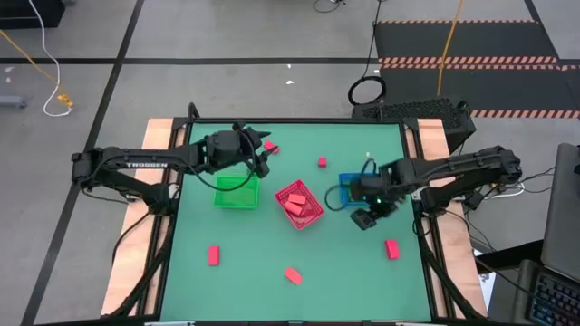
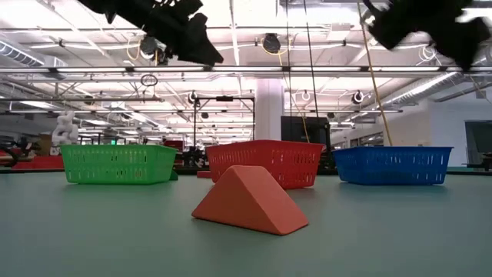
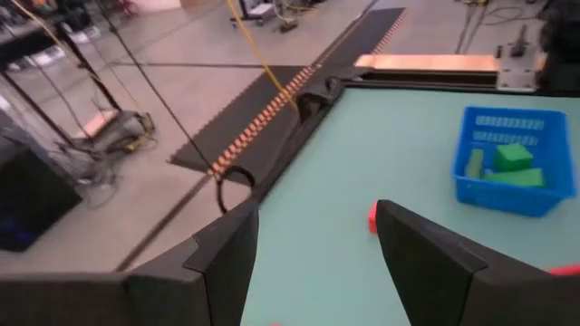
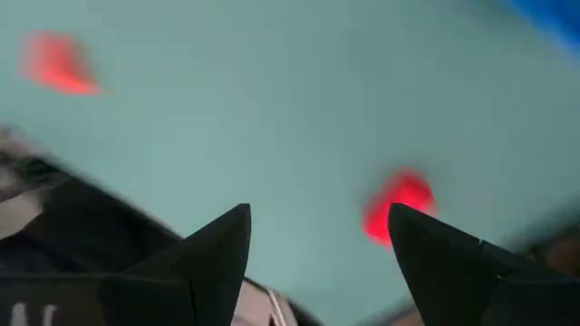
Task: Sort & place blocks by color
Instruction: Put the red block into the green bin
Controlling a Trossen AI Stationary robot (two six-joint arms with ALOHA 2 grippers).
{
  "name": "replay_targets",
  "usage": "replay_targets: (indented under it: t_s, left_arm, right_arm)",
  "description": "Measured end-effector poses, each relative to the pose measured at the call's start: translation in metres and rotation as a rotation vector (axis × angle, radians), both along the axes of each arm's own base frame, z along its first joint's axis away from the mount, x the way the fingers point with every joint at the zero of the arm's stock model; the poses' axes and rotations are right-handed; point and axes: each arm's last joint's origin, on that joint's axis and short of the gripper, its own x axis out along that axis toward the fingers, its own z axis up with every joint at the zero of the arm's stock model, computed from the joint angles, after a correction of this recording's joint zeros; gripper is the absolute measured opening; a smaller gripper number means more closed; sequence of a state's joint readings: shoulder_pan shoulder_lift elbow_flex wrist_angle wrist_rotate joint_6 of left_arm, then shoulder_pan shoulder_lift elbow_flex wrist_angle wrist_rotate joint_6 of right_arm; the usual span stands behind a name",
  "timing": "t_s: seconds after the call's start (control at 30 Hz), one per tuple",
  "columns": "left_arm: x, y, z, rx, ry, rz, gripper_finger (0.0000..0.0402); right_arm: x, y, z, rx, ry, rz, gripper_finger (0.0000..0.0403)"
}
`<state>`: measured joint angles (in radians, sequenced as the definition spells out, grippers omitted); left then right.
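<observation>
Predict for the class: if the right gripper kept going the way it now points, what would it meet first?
Probably the red block on the table, lying just ahead of the open right gripper; depth is unclear.

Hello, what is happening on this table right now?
Two robot arms are sorting small blocks into baskets by color. The red basket already holds red blocks, and the blue basket holds green ones. The left gripper hangs empty above the green basket. The right gripper is open, near a loose red block.

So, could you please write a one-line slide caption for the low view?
Red wedge block in front of green, red and blue mesh baskets.
</observation>
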<state>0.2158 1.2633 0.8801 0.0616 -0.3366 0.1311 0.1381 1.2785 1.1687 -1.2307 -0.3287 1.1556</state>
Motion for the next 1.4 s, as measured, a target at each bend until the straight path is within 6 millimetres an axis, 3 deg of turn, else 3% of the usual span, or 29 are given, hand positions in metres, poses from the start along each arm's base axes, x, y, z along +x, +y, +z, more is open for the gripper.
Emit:
replay_targets:
  t_s: [0.2,0.6,1.03,1.2,1.4]
  left_arm:
    - [-0.003,0.004,-0.001,0.005,0.072,0.01,0.0225]
    - [-0.002,0.005,0.0,0.053,0.087,-0.007,0.0225]
    - [-0.009,0.0,0.023,0.068,-0.071,-0.105,0.0225]
    - [-0.009,0.0,0.023,0.063,-0.068,-0.103,0.0225]
    - [-0.009,-0.002,0.021,0.038,-0.06,-0.105,0.0225]
  right_arm:
    - [-0.018,0.02,-0.034,0.055,0.233,-0.173,0.0254]
    - [-0.037,0.049,-0.098,0.064,0.331,-0.368,0.0254]
    - [-0.057,0.046,-0.123,-0.068,0.36,-0.363,0.0252]
    - [-0.06,0.045,-0.136,-0.048,0.333,-0.338,0.0219]
    - [-0.059,0.046,-0.141,0.002,0.286,-0.247,0.0127]
